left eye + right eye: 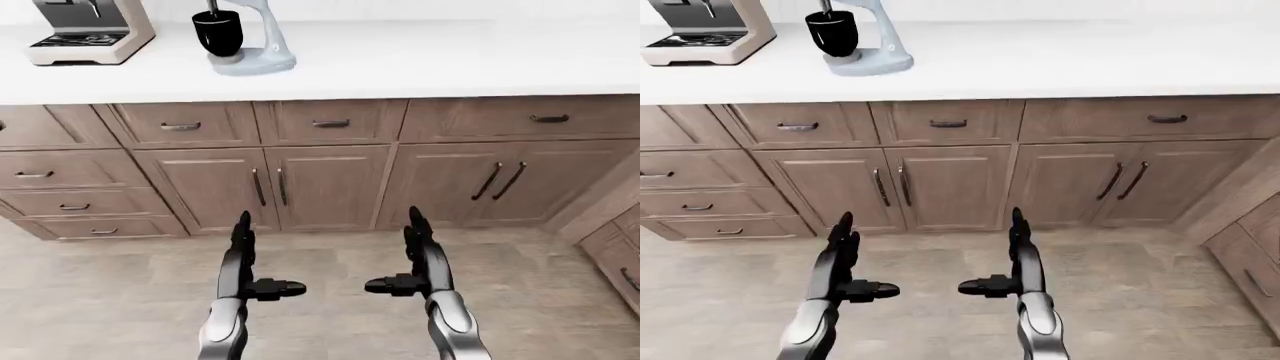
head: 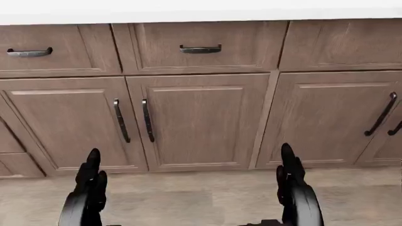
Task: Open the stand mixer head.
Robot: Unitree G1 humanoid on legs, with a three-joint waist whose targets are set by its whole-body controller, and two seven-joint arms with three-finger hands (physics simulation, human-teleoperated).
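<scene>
A pale blue stand mixer (image 1: pixel 258 45) with a black bowl (image 1: pixel 217 32) stands on the white counter (image 1: pixel 420 64) at the top left of the left-eye view; its head is cut off by the top edge. My left hand (image 1: pixel 245 259) and right hand (image 1: pixel 420 255) are both open and empty, fingers stretched out, held low over the floor, far below and short of the mixer. The head view shows only the fingertips (image 2: pixel 93 174) against the cabinet doors.
A beige coffee machine (image 1: pixel 85 30) stands on the counter left of the mixer. Brown cabinets with drawers and dark handles (image 1: pixel 330 124) run below the counter. A second cabinet run (image 1: pixel 615 247) juts in at the right. Tiled floor lies between me and the cabinets.
</scene>
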